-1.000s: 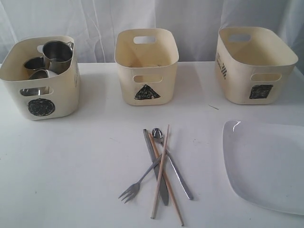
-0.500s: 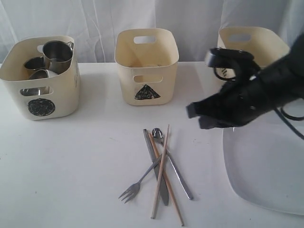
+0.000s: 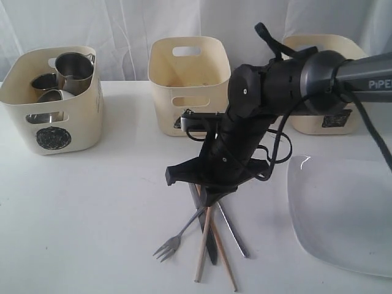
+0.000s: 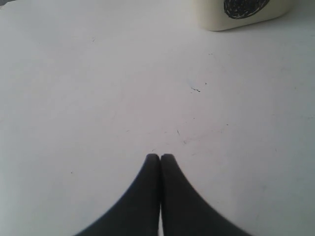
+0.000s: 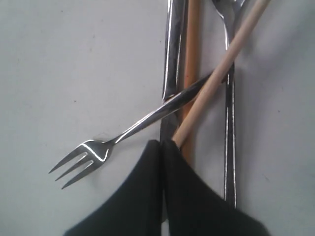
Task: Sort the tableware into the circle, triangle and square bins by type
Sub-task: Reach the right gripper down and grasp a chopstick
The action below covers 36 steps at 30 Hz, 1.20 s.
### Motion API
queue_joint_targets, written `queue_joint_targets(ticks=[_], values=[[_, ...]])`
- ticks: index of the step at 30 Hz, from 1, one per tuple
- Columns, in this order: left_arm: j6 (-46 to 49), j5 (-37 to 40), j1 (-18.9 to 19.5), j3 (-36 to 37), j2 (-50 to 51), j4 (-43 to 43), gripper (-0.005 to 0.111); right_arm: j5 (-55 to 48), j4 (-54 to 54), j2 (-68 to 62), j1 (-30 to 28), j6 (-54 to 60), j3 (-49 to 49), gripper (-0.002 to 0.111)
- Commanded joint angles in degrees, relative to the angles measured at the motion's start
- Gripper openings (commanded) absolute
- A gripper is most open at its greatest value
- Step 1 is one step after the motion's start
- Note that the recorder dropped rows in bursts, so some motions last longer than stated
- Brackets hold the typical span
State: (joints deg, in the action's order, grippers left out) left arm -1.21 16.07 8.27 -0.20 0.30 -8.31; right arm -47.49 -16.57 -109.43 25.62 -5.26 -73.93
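The fork [image 3: 174, 241], knife [image 3: 211, 250], spoon [image 3: 236, 239] and two wooden chopsticks [image 3: 201, 260] lie crossed in a pile on the white table. My right gripper [image 3: 208, 199] hangs shut right above the pile. In the right wrist view its tips [image 5: 163, 142] sit over the knife [image 5: 172, 64], next to the fork [image 5: 98, 150] and the pale chopstick [image 5: 221, 73], holding nothing. The circle bin [image 3: 52, 131] holds steel mugs [image 3: 75, 70]. The triangle bin [image 3: 162, 92] and square bin [image 3: 361, 98] look empty. My left gripper [image 4: 160, 156] is shut over bare table near the circle bin [image 4: 216, 14].
The large white plate [image 3: 343, 208] lies at the right front, partly cut off by the picture's edge. My right arm [image 3: 288, 86] stretches from the right across the square bin and the table's middle. A white curtain hangs behind the bins.
My right arm has swung in from the right and come down over the cutlery pile. The cutlery, plate and bins have not moved.
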Motion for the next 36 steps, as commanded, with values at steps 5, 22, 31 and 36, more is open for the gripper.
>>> queue_joint_targets(ticks=[5,22,31,36], values=[[-0.06,0.0,-0.27,0.2,-0.3,0.19,0.0,-1.29,-0.23,-1.25,0.02,5.26,-1.48,0.012],[-0.06,0.0,-0.27,0.2,-0.3,0.19,0.0,0.23,-0.33,-6.92,0.02,3.04,-1.48,0.038],[-0.06,0.0,-0.27,0.2,-0.3,0.19,0.0,-0.58,-0.33,-8.8,0.02,2.4,-1.48,0.026],[-0.06,0.0,-0.27,0.2,-0.3,0.19,0.0,-0.04,-0.2,-8.94,0.02,0.12,-1.48,0.005]])
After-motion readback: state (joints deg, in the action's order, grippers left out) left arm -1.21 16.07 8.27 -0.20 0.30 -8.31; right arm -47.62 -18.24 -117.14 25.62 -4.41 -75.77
